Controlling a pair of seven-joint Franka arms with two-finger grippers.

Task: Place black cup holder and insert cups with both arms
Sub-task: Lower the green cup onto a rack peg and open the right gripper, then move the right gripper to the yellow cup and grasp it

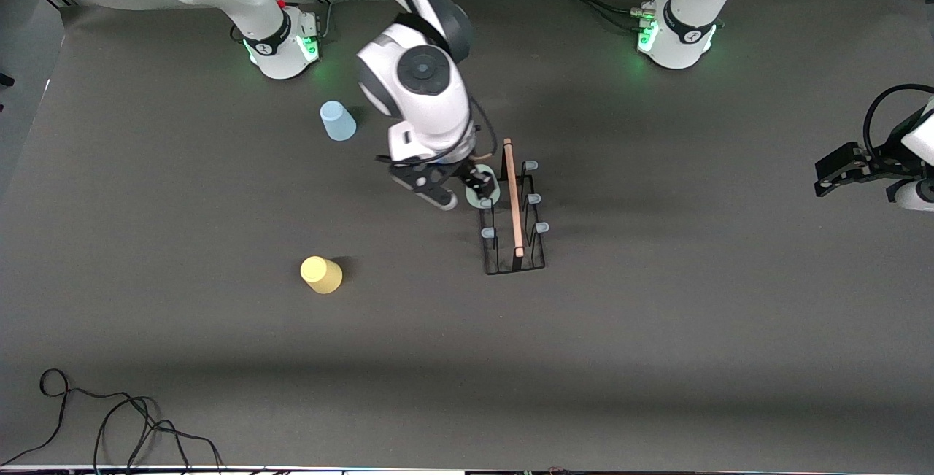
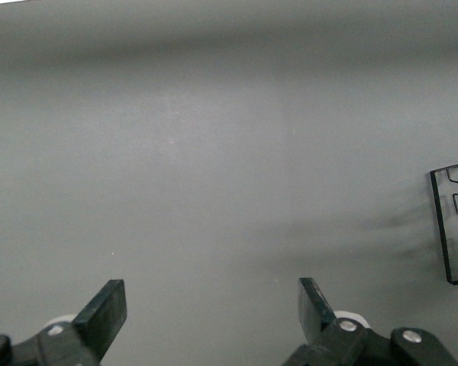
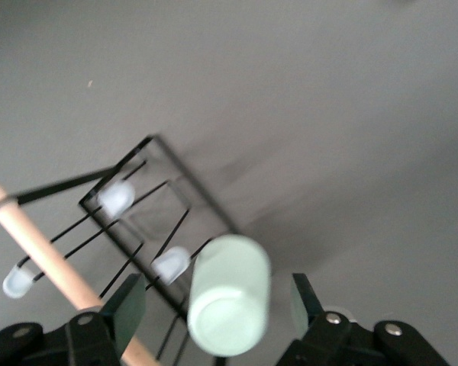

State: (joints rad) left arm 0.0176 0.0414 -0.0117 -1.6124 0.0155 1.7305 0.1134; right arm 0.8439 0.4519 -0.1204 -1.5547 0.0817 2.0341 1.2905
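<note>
Black wire cup holder (image 1: 514,221) stands mid-bench; pale green cup (image 3: 227,305) sits on its peg between spread fingers of right tool (image 3: 217,305), untouched. Left tool (image 2: 212,313) waits spread at left arm's end; blue cup (image 1: 337,120) and yellow cup (image 1: 321,274) lie toward right arm's end.

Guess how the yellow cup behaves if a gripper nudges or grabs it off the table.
The yellow cup looks like small, thin plastic, so it is probably very light and would skid on the table rather than resist a nudge. It seems to stand upside down on its wider rim, so likely hard to tip. Its tapered, smooth wall may slip upward in a loose pinch.
</note>
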